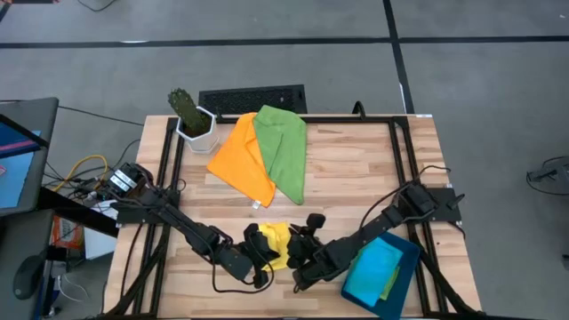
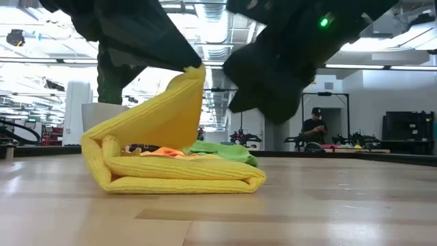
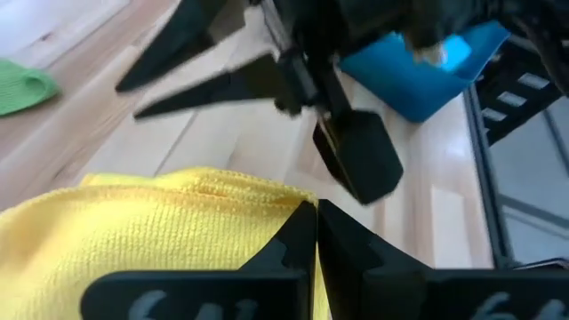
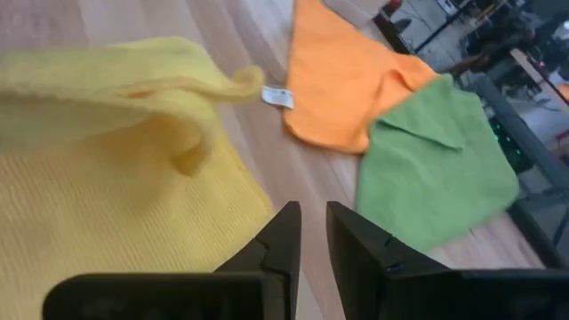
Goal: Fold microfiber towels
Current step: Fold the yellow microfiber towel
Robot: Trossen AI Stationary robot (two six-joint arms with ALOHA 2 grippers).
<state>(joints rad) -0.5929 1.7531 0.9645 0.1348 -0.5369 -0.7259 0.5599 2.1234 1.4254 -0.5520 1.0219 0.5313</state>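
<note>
A yellow microfiber towel (image 1: pixel 279 242) lies folded on the wood near the table's front edge, with its top flap (image 2: pixel 164 116) raised to a peak. My left gripper (image 3: pixel 316 213) is shut at that peak, on the towel's left side in the high view (image 1: pixel 258 244). My right gripper (image 4: pixel 313 220) hovers just right of the towel (image 1: pixel 300 252); its fingers stand slightly apart with nothing between them. Farther back, an orange towel (image 1: pixel 240 160) and a green towel (image 1: pixel 284 147) lie flat on the table, the green one overlapping the orange. My left gripper pinches the yellow towel's upper layer at its edge (image 3: pixel 293 197) between its two shut fingers. They slant down from the table's left side. The held flap rises as a slope (image 2: pixel 194 72), while the rest of the towel lies folded on the table (image 2: pixel 184 179).
A dark teal tray (image 1: pixel 407 277) at the front right holds a blue towel (image 1: pixel 373 267). A potted cactus (image 1: pixel 191 116) and a black keyboard-like thing (image 1: pixel 253 98) stand at the table's far edge. Bare wood lies between the yellow towel and the orange and green ones.
</note>
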